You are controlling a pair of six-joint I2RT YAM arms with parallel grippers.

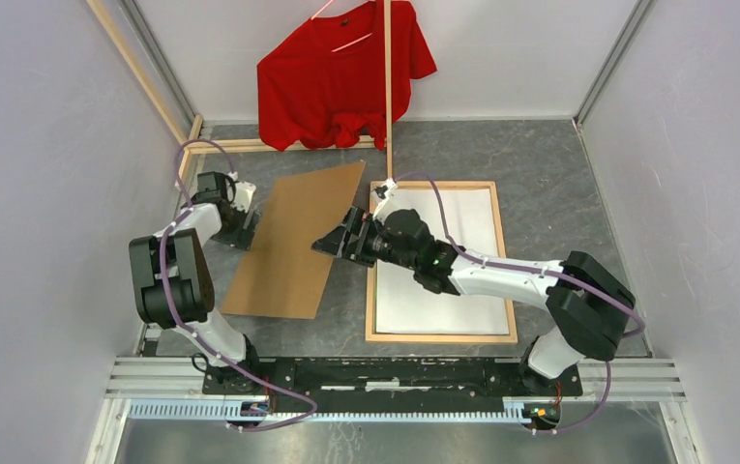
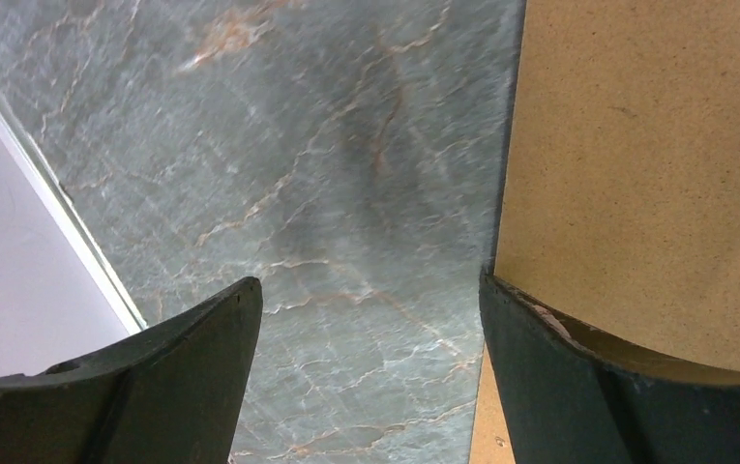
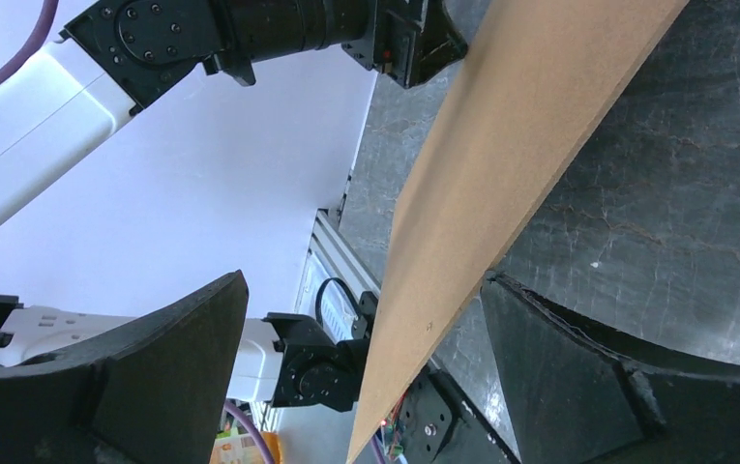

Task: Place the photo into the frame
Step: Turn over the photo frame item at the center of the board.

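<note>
The frame [image 1: 472,184], thin light wood, lies flat on the right half of the table. Inside it lies the photo [image 1: 462,232], plain white back up. Left of it a brown backing board [image 1: 293,246] lies slanted. My left gripper [image 1: 250,220] stands open at the board's left edge. In the left wrist view its fingers [image 2: 370,280] straddle bare table, and the right finger sits over the board [image 2: 656,174]. My right gripper [image 1: 332,240] is open at the board's right edge. The board [image 3: 501,164] runs edge-on between its fingers [image 3: 366,280], close to the right one.
A red T-shirt [image 1: 341,77] hangs on a hanger at the back. Loose wood slats lean at the back left [image 1: 143,72] and stand upright behind the frame [image 1: 388,87]. White walls close in both sides. An aluminium rail [image 1: 395,372] carries the arm bases.
</note>
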